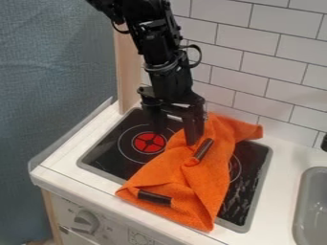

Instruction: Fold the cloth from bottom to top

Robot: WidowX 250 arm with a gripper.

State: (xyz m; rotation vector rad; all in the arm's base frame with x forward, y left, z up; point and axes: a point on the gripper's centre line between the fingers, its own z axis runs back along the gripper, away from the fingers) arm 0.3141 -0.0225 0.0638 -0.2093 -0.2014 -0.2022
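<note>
My gripper (174,130) hangs over the back of the stove top, its two fingers spread apart. The right finger is in front of the upper left part of the orange cloth (207,177); whether it touches the cloth I cannot tell. The cloth lies rumpled and slanted over the middle and right of the stove. Its upper end is bunched by the tiled wall, and its lower corner reaches the front counter edge. Two short dark brown pieces lie on it, one near the gripper and one near the lower left corner.
The black stove top (108,152) has a red-centred burner (148,142) left of the cloth. A grey sink (310,206) is at the right edge, white tiles (249,52) rise behind, and a knob (86,221) is on the front panel.
</note>
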